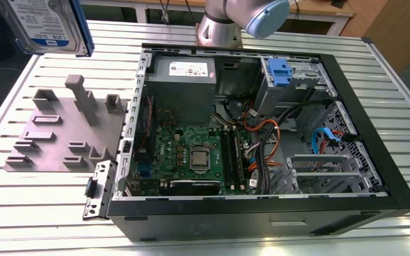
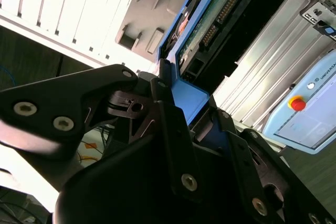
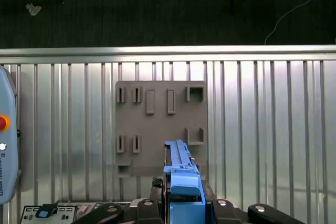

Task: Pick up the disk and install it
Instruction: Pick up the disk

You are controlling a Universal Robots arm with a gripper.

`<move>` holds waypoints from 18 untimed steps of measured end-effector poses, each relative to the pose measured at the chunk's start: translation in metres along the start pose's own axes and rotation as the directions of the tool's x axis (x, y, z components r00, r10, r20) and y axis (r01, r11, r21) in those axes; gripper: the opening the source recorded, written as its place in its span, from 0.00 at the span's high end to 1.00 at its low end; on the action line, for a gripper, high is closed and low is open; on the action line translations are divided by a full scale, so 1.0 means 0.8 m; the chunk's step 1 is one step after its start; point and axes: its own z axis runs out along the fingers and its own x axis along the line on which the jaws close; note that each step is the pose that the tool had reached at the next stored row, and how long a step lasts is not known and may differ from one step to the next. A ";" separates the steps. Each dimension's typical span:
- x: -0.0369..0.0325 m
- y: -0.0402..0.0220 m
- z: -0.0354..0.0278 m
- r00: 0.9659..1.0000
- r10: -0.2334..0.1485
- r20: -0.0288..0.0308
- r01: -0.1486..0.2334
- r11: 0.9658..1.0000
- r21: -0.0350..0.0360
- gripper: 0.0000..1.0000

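The gripper [image 2: 189, 103] holds the disk [image 1: 45, 24] up in the air. Its 2 black fingers [image 2: 164, 103] are closed on the blue end of the disk, 1 on each side. In the first wrist view the disk [image 3: 181, 174] hangs over the grey plate [image 3: 157, 124], which lies on the metal table [image 3: 262, 129] near its edge.

In the exterior view the picture's edge cuts off the top of the disk. It has a white and blue label with small print. In the second wrist view the gripper hides the low end of the disk [image 2: 210, 19].

The open computer case [image 1: 262, 208] sits on the table beside the grey plate [image 1: 62, 133]. Inside, a grey box [image 1: 183, 72] has a small white sticker [image 1: 189, 68]. The wires hide part of the case floor.
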 end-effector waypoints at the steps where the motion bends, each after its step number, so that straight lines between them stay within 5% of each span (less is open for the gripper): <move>1: 0.0000 -0.0009 0.0001 1.000 0.000 0.000 0.000 1.000 0.000 0.64; 12: -0.0005 -0.0188 -0.0001 1.000 0.000 0.000 0.000 1.000 0.000 0.64; 18: -0.0006 -0.0202 -0.0001 1.000 0.000 0.000 0.000 1.000 0.000 0.64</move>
